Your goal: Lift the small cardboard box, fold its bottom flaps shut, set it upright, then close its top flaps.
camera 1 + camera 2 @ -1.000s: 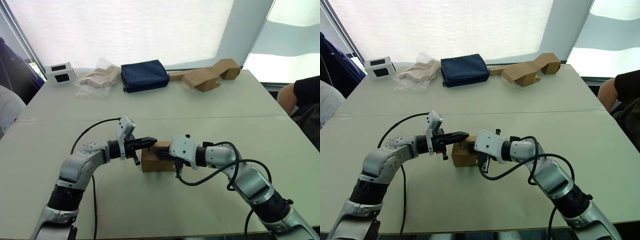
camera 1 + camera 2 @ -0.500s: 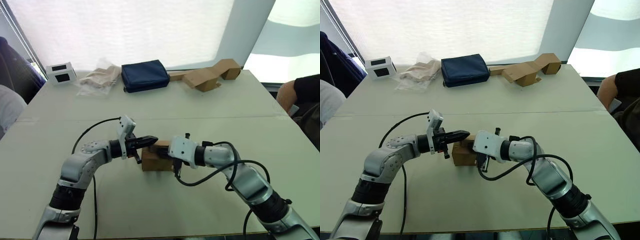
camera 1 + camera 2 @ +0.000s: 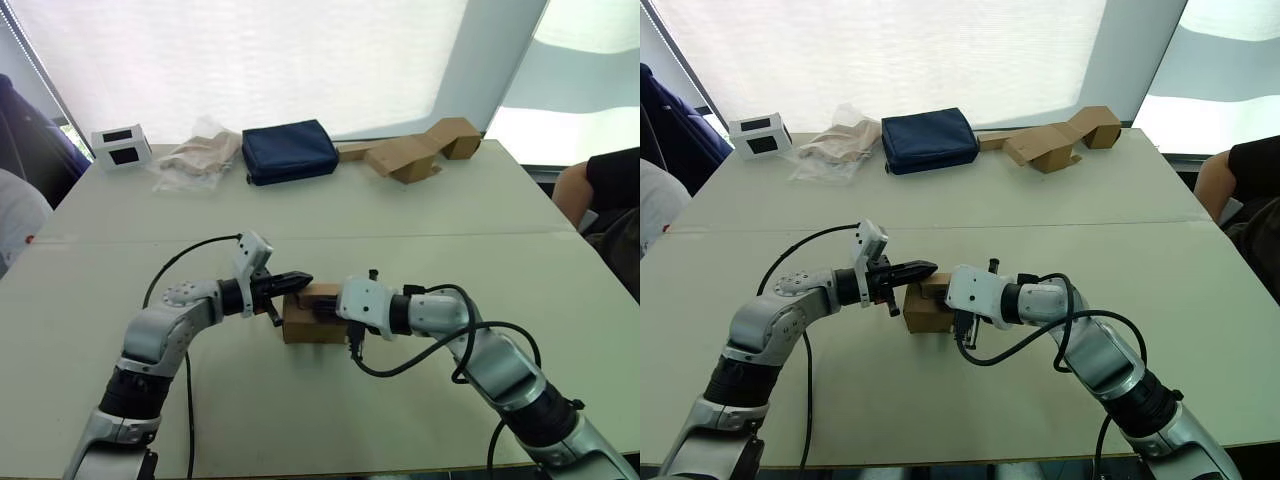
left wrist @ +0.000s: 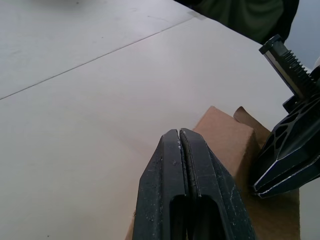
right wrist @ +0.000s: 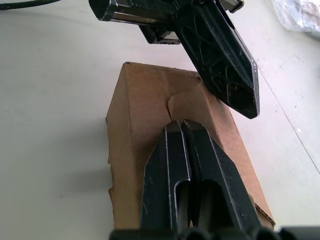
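Note:
The small cardboard box (image 3: 310, 322) sits on the white table (image 3: 420, 215) between my two arms. The flaps (image 5: 187, 102) on its upper face lie folded flat; I cannot tell if they are the top flaps or the bottom flaps. My left gripper (image 3: 303, 279) is shut and empty, its tip over the box's upper left edge. In the left wrist view its closed fingers (image 4: 172, 150) point across the box (image 4: 225, 137). My right gripper (image 3: 326, 308) is also shut and empty. Its tip (image 5: 181, 124) rests on the flap seam, just short of the left gripper (image 5: 220, 55).
Along the table's far edge lie a white box with black panels (image 3: 121, 146), a crumpled plastic bag (image 3: 198, 155), a navy pouch (image 3: 290, 150) and bent brown cardboard pieces (image 3: 420, 148). A person's arm (image 3: 598, 185) is at the right edge, another person (image 3: 15, 215) at the left.
My right gripper has stayed in place over the box top. The left gripper and the box stay where they were.

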Controlling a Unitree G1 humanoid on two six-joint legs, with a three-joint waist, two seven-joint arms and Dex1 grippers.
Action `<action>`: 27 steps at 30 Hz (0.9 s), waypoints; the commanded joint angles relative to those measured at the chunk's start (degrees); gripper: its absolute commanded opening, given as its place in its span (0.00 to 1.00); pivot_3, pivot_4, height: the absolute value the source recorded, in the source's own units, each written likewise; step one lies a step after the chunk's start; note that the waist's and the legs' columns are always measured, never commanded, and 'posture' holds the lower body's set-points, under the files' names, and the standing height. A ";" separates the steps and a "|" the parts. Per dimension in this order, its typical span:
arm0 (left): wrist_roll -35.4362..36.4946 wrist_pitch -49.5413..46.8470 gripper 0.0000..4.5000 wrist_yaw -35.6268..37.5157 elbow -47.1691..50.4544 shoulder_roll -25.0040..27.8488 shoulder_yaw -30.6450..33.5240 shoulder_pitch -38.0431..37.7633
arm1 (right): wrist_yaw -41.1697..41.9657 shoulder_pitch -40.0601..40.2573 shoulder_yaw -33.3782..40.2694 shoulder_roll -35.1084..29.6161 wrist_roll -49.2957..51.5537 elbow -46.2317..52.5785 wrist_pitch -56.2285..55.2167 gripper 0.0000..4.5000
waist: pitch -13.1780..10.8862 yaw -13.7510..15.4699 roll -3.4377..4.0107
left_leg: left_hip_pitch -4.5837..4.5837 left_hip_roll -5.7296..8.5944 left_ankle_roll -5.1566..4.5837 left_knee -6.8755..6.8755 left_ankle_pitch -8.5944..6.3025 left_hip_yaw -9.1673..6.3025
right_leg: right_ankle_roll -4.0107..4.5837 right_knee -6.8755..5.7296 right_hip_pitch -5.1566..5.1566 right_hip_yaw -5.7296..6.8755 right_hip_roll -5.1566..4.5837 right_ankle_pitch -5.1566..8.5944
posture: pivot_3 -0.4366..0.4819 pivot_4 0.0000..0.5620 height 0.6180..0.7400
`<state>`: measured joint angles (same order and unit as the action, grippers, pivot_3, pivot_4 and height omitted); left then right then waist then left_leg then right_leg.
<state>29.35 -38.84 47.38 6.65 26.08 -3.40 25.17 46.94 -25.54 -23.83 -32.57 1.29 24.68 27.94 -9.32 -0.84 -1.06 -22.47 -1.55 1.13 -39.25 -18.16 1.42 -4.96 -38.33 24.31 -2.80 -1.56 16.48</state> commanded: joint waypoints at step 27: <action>0.73 0.24 0.00 -0.54 1.18 -1.08 0.27 -2.32 | -0.60 -0.51 -1.09 1.00 -7.19 -2.07 -5.11 0.00 | 0.01 0.00 0.01 | 0.02 0.00 0.01 0.00 0.01 0.00 | 0.00 -0.01 -0.01 0.00 -0.02 0.00 | 0.48 0.27 1.00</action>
<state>30.46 -38.65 46.10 6.72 24.87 -1.51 23.36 46.90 -25.55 -24.64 -32.04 -4.80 22.37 23.26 -9.31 -0.84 -1.05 -22.45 -1.55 1.14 -39.25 -18.15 1.42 -4.96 -38.34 24.29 -2.80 -1.58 16.48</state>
